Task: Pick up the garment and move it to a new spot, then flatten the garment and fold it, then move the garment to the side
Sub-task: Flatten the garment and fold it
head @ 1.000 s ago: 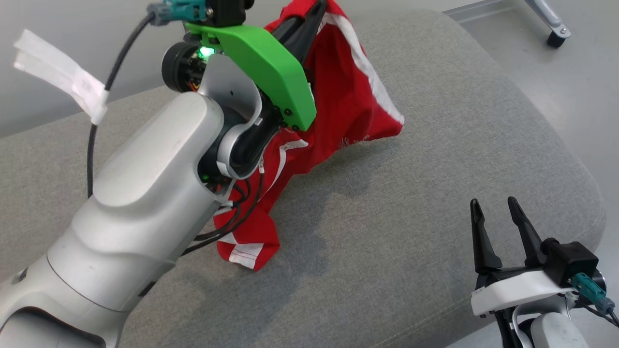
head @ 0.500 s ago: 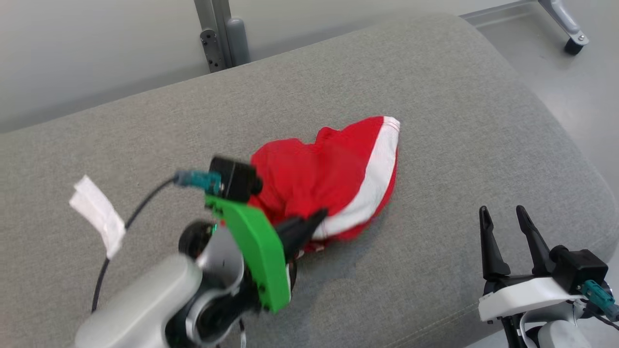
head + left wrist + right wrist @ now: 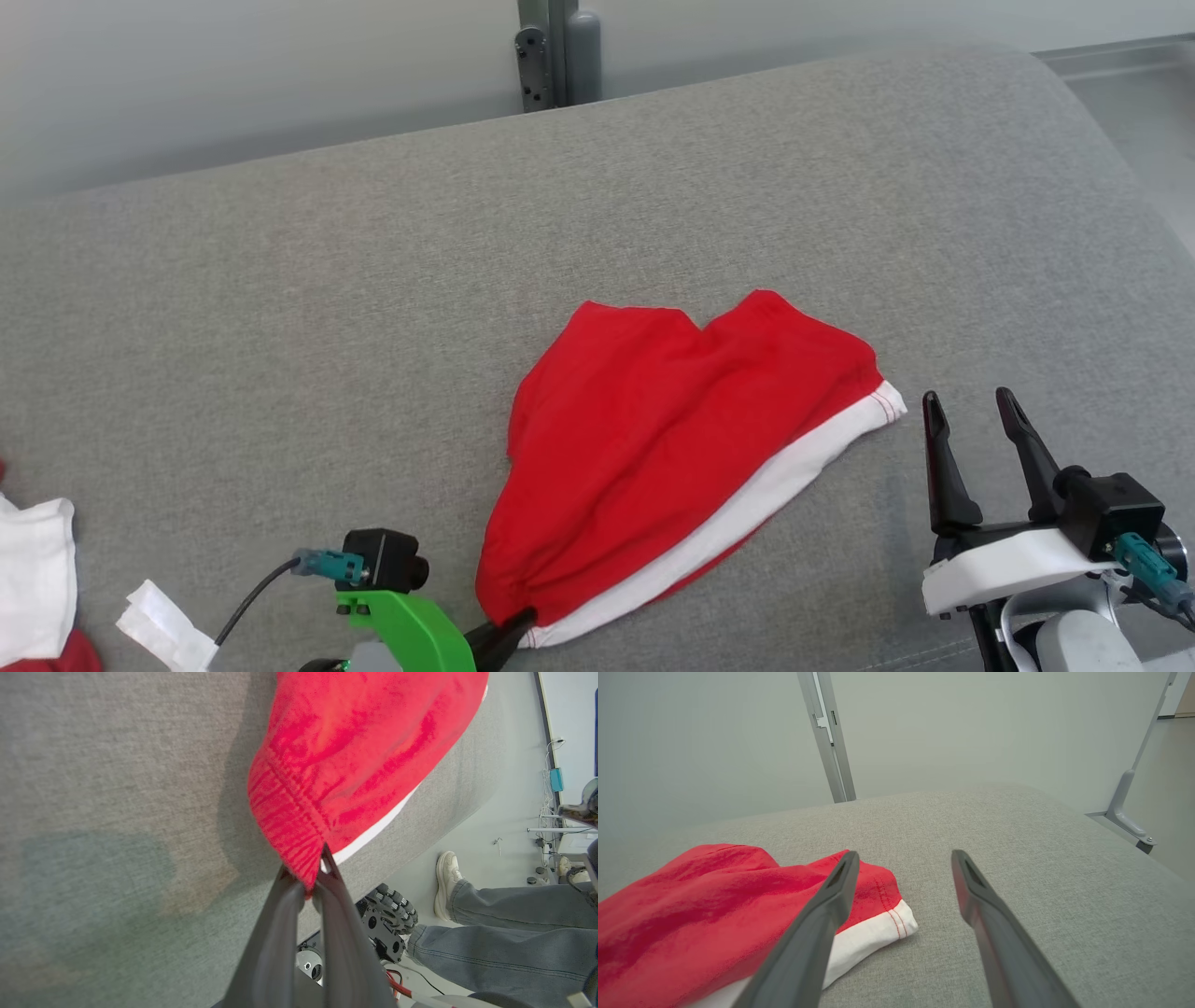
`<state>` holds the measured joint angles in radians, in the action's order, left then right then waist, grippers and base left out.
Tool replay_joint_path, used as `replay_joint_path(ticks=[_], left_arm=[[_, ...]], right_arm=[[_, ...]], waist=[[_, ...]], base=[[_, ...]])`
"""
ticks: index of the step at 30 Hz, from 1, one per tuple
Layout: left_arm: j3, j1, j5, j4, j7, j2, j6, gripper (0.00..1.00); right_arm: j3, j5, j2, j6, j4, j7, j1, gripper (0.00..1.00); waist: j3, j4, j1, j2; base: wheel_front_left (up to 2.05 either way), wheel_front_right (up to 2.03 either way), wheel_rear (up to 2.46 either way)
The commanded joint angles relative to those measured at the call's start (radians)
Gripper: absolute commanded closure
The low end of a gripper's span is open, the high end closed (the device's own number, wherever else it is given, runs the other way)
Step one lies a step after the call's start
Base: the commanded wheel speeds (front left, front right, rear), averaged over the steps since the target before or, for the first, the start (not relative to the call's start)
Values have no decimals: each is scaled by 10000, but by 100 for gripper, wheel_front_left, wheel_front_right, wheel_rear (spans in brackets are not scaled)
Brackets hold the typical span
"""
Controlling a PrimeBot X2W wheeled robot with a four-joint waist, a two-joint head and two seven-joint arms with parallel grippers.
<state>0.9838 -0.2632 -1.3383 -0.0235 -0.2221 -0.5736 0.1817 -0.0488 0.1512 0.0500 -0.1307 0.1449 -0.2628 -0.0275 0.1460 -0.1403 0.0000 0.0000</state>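
Note:
The garment [image 3: 672, 448], bright red with a white band along its near-right edge, lies spread in a rough triangle on the grey cushion [image 3: 373, 308]. My left gripper [image 3: 509, 630] sits at the bottom of the head view, shut on the garment's near-left corner. In the left wrist view the closed fingertips pinch the bunched red cloth [image 3: 355, 756], left gripper [image 3: 306, 882]. My right gripper [image 3: 966, 411] stands open just right of the garment's white corner, holding nothing. The right wrist view shows that gripper [image 3: 901, 856] open above the cushion with the garment [image 3: 714, 900] at its left.
The cushion's rounded edge drops away at right and near side. A grey metal post [image 3: 555, 51] stands behind it against the pale wall. White and red cloth [image 3: 33, 569] lies at the far left edge. A person's legs and a shoe [image 3: 448, 882] show beside the cushion, near my wheeled base.
My left arm has dropped from high above the cushion toward the near edge, drawing the garment down and out flat. The head camera has also shifted. The right gripper stayed open but shifted a little.

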Motion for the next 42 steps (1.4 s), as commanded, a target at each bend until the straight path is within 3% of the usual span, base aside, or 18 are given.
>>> replay_joint_path(ticks=[1, 5, 10, 11, 14, 15, 16, 23, 29, 34, 40, 42], left_arm=[[-114, 63, 20, 336, 217, 109, -97, 100], [-260, -178, -64, 1261, 489, 489, -450, 100], [-419, -477, -232, 1962, 356, 475, -926, 100], [-441, -531, -260, 2057, 317, 447, -1027, 98], [-579, -673, -229, 2312, 377, 261, -1218, 79], [-644, -688, -215, 2398, 447, 231, -1232, 60], [-688, -706, -180, 2469, 531, 202, -1253, 0], [-722, -402, 136, 2389, 1018, -73, -1423, 0], [-789, -30, 1384, 1797, 2543, -467, -624, 0], [-1109, 269, 2300, 1255, 4087, -668, 328, 0], [-2610, 838, 3469, 941, 4881, -347, 983, 0], [-3503, 1165, 4067, 801, 4875, 50, 1002, 0]], right_arm=[[22, -126, 14, -1, 6, -31, -110, 0], [-1, -299, 14, -1, -5, -31, -33, 0], [-47, -471, 17, -1, 3, -31, -43, 0], [-56, -495, 17, -1, 1, -31, -55, 0], [-67, -519, 15, -1, -34, -31, -13, 0], [-68, -529, 17, -1, -39, -31, 25, 0], [-67, -538, 15, -1, -41, -31, 62, 0], [-87, -576, 17, -1, -117, -31, 245, 0], [-360, -726, 177, -1, -575, -31, 430, 0], [-519, -924, 638, -1, -1089, -31, 689, 0], [-572, -1046, 1166, -1, -1501, -31, 925, 0], [-629, -1019, 1229, -1, -1515, -31, 974, 0]], waist=[[68, 514, 0, 0], [59, 879, 0, 0], [7, 1077, 0, 0], [-7, 1102, 0, 0], [-59, 1163, 0, 0], [-88, 1181, 0, 0], [-115, 1194, 0, 0], [-375, 1227, 0, 0], [-586, 1240, 0, 0], [-881, 1420, 0, 0], [-1131, 1616, 0, 0], [-1212, 1705, 0, 0]], base=[[0, 0, 0], [0, 0, 0], [0, 0, 0], [0, 0, 0], [0, 0, 0], [0, 0, 0], [0, 0, 0], [0, 0, 0], [0, 0, 0], [0, 0, 0], [0, 0, 0], [0, 0, 0]])
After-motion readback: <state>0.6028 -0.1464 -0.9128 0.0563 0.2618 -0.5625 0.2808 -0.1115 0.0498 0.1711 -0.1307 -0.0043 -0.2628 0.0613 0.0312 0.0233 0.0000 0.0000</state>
